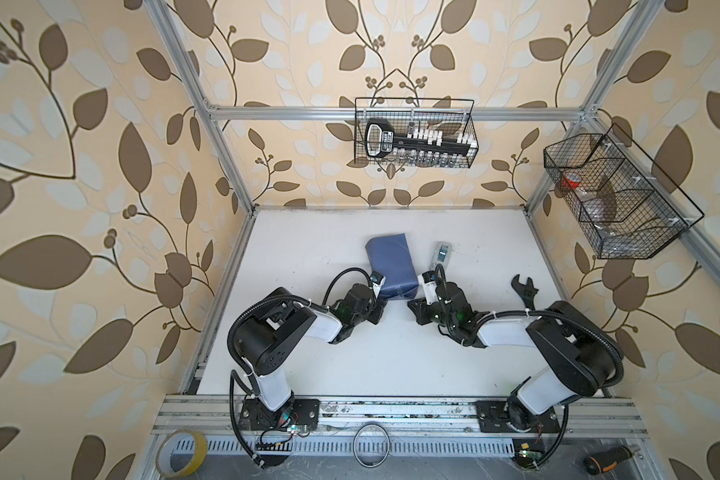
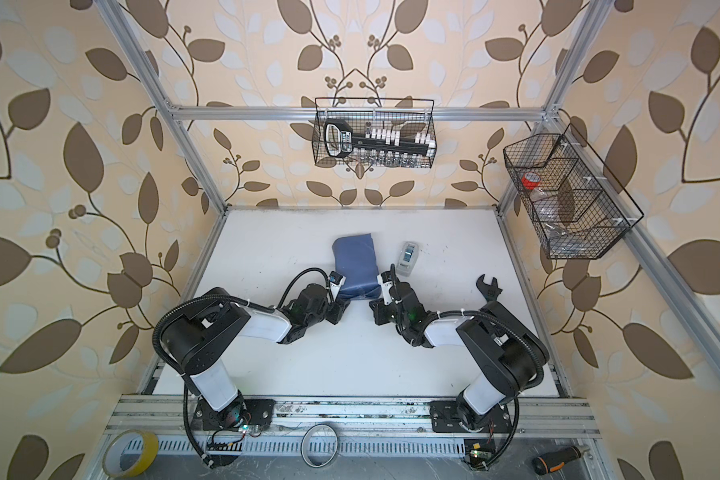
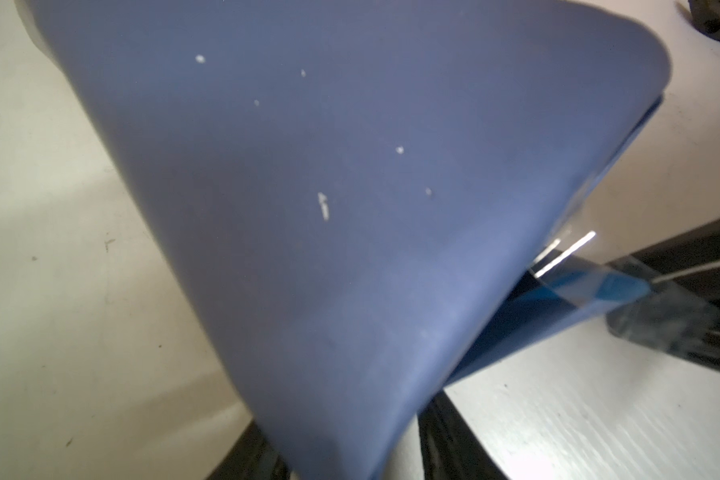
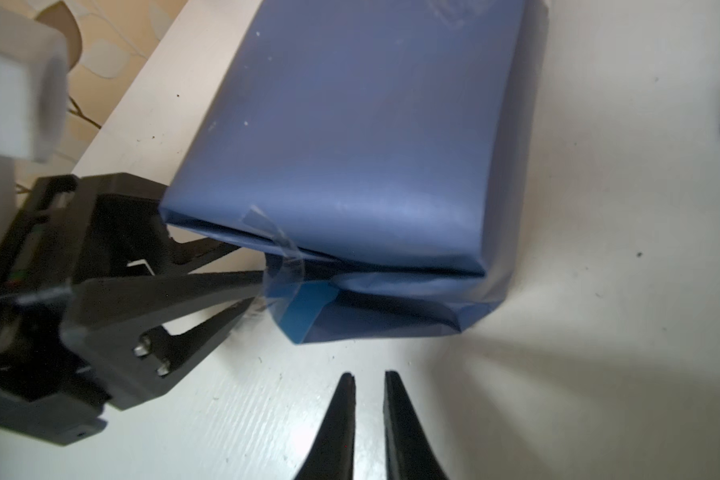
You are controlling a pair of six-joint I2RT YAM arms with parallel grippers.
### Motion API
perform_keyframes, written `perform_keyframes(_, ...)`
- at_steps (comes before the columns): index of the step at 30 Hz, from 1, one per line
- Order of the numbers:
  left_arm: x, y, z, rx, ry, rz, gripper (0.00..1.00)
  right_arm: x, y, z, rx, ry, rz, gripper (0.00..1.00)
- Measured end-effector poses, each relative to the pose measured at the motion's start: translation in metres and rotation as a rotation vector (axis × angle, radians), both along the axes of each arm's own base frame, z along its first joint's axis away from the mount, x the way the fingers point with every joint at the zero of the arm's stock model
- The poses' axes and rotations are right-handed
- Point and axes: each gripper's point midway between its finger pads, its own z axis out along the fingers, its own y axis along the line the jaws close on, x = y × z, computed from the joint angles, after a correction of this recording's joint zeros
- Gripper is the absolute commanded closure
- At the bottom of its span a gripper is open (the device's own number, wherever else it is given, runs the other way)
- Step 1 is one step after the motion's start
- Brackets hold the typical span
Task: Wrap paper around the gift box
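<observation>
Firstly, writing: none legible. Label on the black carrier with white clips (image 1: 381, 141) in the rear wire basket (image 1: 412, 99) too small to read; faint impressed mark on the paper (image 4: 350, 124), seen from the right wrist only, blurred beyond reading; grey tape dispenser (image 1: 442, 254) with a blue panel, text unresolved.

Task item: gift box fully hidden inside the paper, slate-blue side out; parcel lying on the white table (image 1: 391, 365) at centre, toward the back, between the two wrists, tape dispenser just beside it on the right.

Shown by wrist views only: near end fold of the parcel, a strip of clear tape (image 4: 267, 226) across the seam, a brighter blue patch (image 4: 304, 309) under it. Left gripper (image 4: 250, 262): jaws part-way apart at the parcel's near-left corner, one fingertip against the tape; pinching or merely touching, cannot tell. Right gripper (image 4: 368, 378): jaws a narrow slit apart, nothing between, short of the fold, over bare table.

Shown by top views only: black adjustable wrench (image 1: 525, 287) on the table beside the right arm; side wire basket (image 1: 641, 241) with a red roll (image 2: 530, 180); yellow tape roll (image 1: 182, 453), clear ring (image 1: 371, 448) and orange-black screwdriver (image 1: 609, 459) on the front ledge.

Room: aluminium frame (image 1: 391, 113), cream wallpaper (image 1: 80, 174) with brown leaves; table scuffed and speckled.
</observation>
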Motion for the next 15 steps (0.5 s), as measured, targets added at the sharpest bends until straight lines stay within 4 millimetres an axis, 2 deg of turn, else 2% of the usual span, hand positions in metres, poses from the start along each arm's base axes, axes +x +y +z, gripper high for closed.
perform_keyframes(5,0.000,0.000,0.000,0.000,0.000,0.000,0.52,0.008,0.004,-0.010,0.009,0.021,-0.016,0.85)
perform_keyframes(15,0.000,0.000,0.000,0.000,0.001,0.000,0.52,0.028,0.011,0.003,0.071,-0.005,-0.038,0.85)
